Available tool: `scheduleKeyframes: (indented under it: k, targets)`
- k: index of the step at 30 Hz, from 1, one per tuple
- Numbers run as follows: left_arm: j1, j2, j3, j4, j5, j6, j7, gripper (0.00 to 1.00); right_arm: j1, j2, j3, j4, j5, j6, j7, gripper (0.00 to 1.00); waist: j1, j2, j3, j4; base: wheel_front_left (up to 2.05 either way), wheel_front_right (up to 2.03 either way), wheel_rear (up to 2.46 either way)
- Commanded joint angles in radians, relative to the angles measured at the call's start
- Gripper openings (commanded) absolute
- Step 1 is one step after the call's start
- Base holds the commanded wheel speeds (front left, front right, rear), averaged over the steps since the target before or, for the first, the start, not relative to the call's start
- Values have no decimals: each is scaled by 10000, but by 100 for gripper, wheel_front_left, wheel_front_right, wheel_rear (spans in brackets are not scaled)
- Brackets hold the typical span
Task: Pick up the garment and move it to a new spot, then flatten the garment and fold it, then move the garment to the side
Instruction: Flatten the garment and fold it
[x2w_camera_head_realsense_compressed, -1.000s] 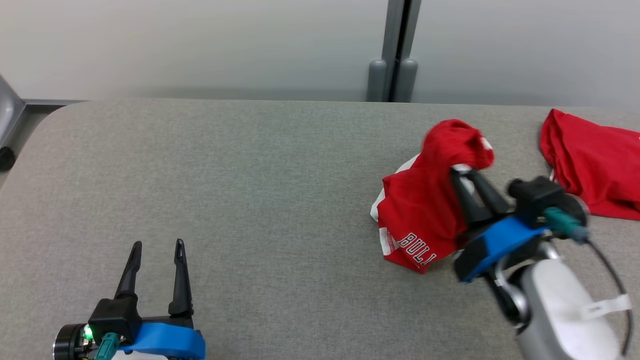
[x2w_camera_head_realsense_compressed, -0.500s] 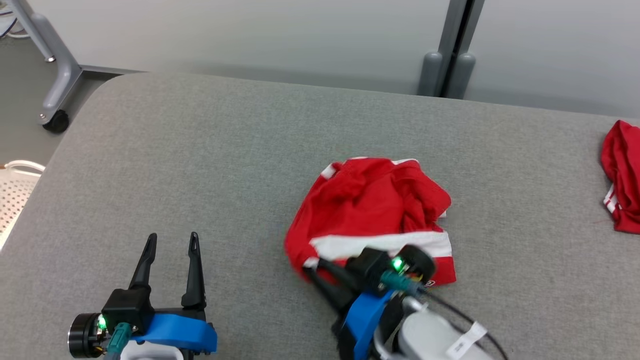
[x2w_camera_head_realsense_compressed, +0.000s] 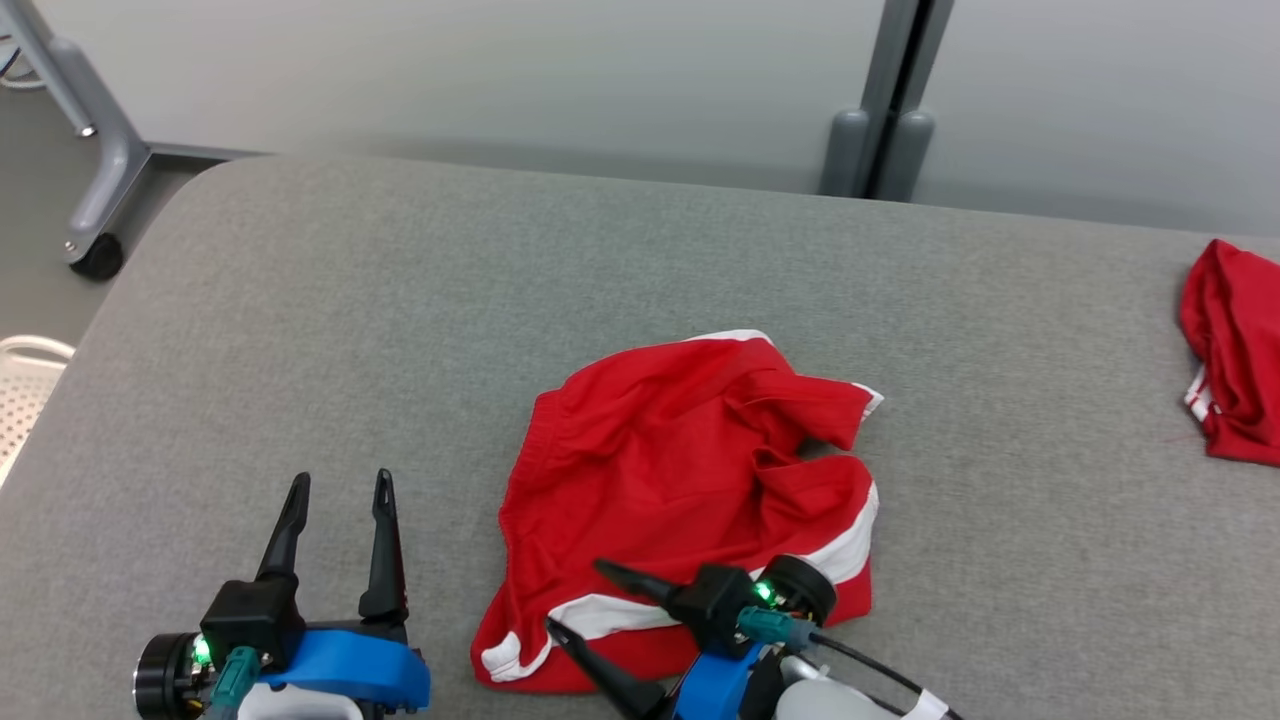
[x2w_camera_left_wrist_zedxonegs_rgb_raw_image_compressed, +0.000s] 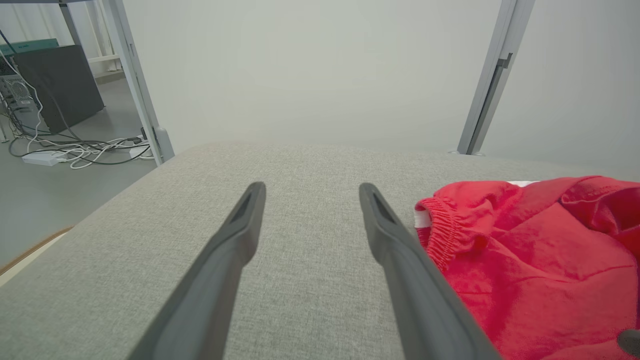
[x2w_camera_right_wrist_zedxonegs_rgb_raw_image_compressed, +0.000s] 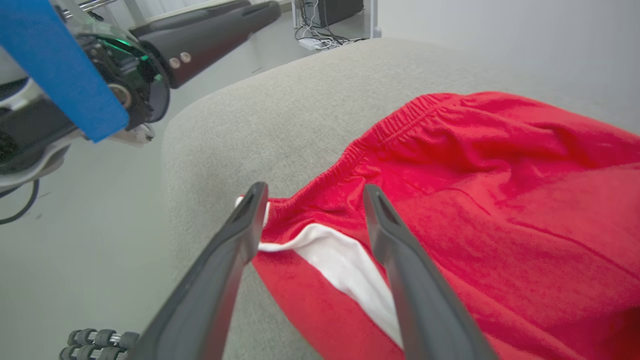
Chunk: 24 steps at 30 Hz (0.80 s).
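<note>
Red shorts (x2w_camera_head_realsense_compressed: 690, 480) lie in a bumpy heap near the middle of the grey counter (x2w_camera_head_realsense_compressed: 400, 300), close to the front edge. They are not flat yet. A flap of cloth is folded over on the far right side. A white stripe (x2w_camera_head_realsense_compressed: 852, 540) shows on the near right side. The stretchy waistband (x2w_camera_right_wrist_zedxonegs_rgb_raw_image_compressed: 380, 135) runs down the left side of the heap.

The right tool (x2w_camera_head_realsense_compressed: 575, 596) sits low over the near left corner of the shorts. Its two dark fingers are spread wide and nothing is pinched between them. I cannot tell if the tips touch the cloth. The left tool (x2w_camera_head_realsense_compressed: 340, 480) is over bare counter, just beside the shorts. Its fingers are spread apart too, with nothing in them.

Another red cloth (x2w_camera_head_realsense_compressed: 1225, 350) lies at the right edge of the counter, well apart from the shorts.

I think the shorts are light, soft and floppy. They will likely sag and bunch up if only one spot is lifted. The cloth looks smooth, so a thin pinch may slip. The best places to grab look like the two ends of the waistband, one for each tool, because the cloth is thicker there.
</note>
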Motion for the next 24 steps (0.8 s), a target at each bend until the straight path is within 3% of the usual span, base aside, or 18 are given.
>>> scheduleKeyframes:
  k: [1,7,14,19,24]
  targets:
    - [106,-17,88,-4,32,-44,-44,100,-93,-32,-241,146,-147,2,-161,100,-1,0,-180,-227,0,0,0]
    - [440,69,334,-93,71,-43,-44,100,254,-502,-2101,140,-709,2,-446,100,-1,0,-440,-709,0,0,0]
    - [671,146,484,-247,143,-58,-44,100,1502,-1299,-5425,-1158,-1451,2,-501,100,-1,0,-441,-1141,0,0,0]
    - [821,130,514,-359,219,7,-44,100,2825,-1223,-7450,-2083,-2013,3,-505,100,-1,0,-457,-1387,0,0,0]
    - [917,232,540,-353,309,-3,-44,100,3908,-793,-8514,-2771,-2387,2,-505,100,-1,0,-509,-1571,0,0,0]
